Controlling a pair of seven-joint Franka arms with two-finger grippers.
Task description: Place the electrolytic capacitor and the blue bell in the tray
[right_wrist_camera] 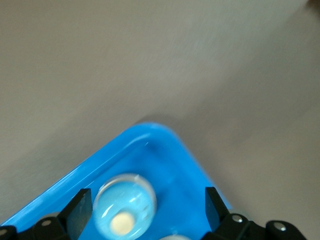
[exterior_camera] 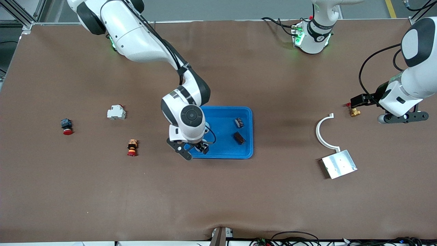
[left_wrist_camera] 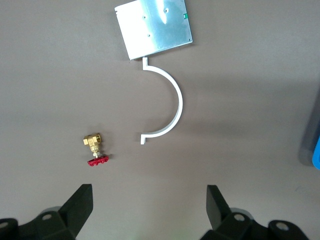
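Note:
The bright-blue tray [exterior_camera: 222, 123] lies mid-table. My right gripper [exterior_camera: 197, 149] hangs low over the tray corner nearest the front camera, toward the right arm's end. It is open. In the right wrist view a round light-blue bell [right_wrist_camera: 125, 205] with a pale centre lies on the tray floor [right_wrist_camera: 170, 165] between the fingers, close beside one of them. The hand hides the bell in the front view. Two small dark parts [exterior_camera: 239, 122] [exterior_camera: 239, 137] lie in the tray; I cannot tell if either is the capacitor. My left gripper [exterior_camera: 403, 118] waits open and empty [left_wrist_camera: 150, 210] at the left arm's end.
A brass valve with a red handle [exterior_camera: 355, 111] lies by the left gripper. A white curved bracket [exterior_camera: 322, 131] and a silver plate [exterior_camera: 339, 164] lie nearer the front camera. A white breaker [exterior_camera: 116, 112], a red push-button [exterior_camera: 67, 127] and an orange-red button [exterior_camera: 132, 147] lie toward the right arm's end.

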